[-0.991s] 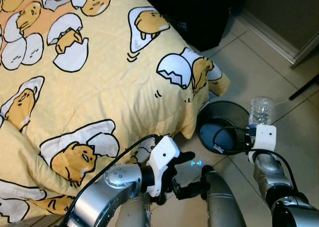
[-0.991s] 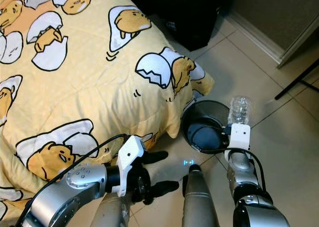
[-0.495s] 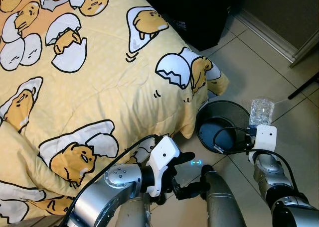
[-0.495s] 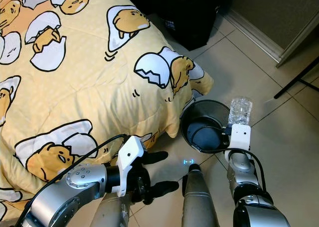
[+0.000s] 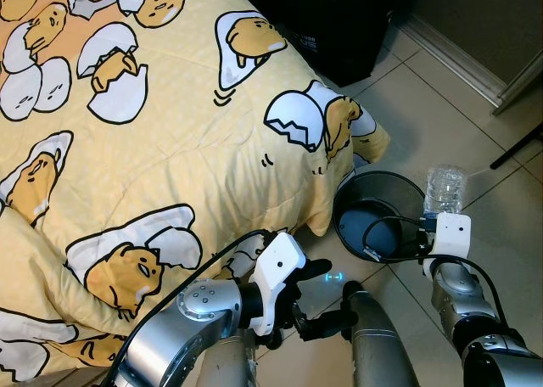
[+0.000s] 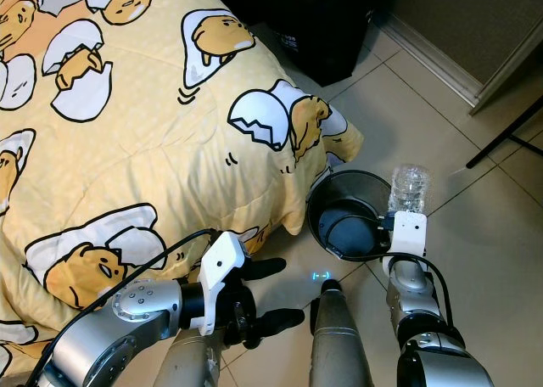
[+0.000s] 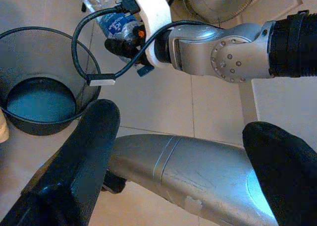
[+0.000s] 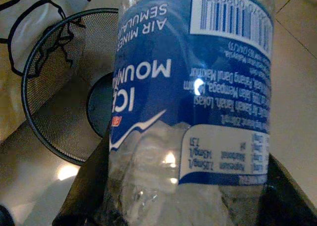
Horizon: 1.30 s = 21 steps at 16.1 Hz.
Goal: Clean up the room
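A clear plastic water bottle (image 5: 445,188) with a blue label (image 8: 198,82) is held tipped over in my right gripper (image 5: 441,215), which is shut on it, just right of the bin's rim. The round black mesh waste bin (image 5: 378,216) sits on the tiled floor at the bed's corner, with its dark bottom showing. My left gripper (image 5: 327,295) hangs open low in front of me, near my leg, holding nothing; its black fingers (image 7: 84,156) frame my leg, with the bin (image 7: 39,82) and the right arm beyond, in the left wrist view.
A bed with a yellow quilt printed with egg cartoons (image 5: 153,132) lies to the left. A black bag or box (image 5: 339,22) stands beyond the bed's corner. A thin black stand leg (image 5: 517,149) crosses the floor at the right. A baseboard (image 5: 458,60) runs behind.
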Motion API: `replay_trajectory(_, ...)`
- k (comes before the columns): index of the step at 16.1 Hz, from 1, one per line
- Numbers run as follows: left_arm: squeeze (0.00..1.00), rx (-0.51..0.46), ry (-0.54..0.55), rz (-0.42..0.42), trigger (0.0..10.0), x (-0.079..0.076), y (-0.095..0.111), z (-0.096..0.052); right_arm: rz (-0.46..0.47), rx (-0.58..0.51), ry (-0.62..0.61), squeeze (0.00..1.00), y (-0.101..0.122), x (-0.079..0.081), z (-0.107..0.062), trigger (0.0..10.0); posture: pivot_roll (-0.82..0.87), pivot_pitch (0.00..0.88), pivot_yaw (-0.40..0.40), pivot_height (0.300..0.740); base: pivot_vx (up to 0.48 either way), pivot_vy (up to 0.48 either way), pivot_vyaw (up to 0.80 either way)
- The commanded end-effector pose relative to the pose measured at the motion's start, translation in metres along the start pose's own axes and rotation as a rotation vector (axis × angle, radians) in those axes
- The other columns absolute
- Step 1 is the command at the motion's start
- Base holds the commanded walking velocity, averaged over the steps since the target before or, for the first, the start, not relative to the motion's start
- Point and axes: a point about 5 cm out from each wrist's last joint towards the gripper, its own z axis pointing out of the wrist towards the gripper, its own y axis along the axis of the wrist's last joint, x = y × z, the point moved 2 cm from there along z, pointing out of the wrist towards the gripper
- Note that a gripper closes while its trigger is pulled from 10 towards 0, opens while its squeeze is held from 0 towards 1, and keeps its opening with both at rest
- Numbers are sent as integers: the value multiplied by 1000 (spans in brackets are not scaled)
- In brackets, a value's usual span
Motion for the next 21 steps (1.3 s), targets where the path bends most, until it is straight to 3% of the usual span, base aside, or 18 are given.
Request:
replay_trajectory(1, 0, 13, -1, -19, 10000, -4, -5, -3, -2, 44, 12, 0, -14, 3, -4, 10000, -134, 443, 224, 732, 0, 0, 0)
replay_trajectory(2, 0, 13, 1, -26, 10000, -5, -5, -4, -9, 47, 16, 0, -14, 3, -3, 10000, 0, 0, 0, 740, 0, 0, 0)
replay_trajectory(3, 0, 3, 36, -29, 10000, -3, -6, -4, -14, 17, 24, 0, -3, 4, 0, 10000, -113, 428, 183, 740, 0, 0, 0)
replay_trajectory(5, 0, -15, 92, -33, 10000, 0, -6, -3, -19, -29, 36, 0, 13, 7, 4, 10000, -110, 427, 180, 740, 0, 0, 0)
replay_trajectory(21, 0, -7, 135, -24, 10000, 3, -7, -8, -10, -17, 54, 0, 13, 15, 4, 10000, -88, 426, 181, 740, 0, 0, 0)
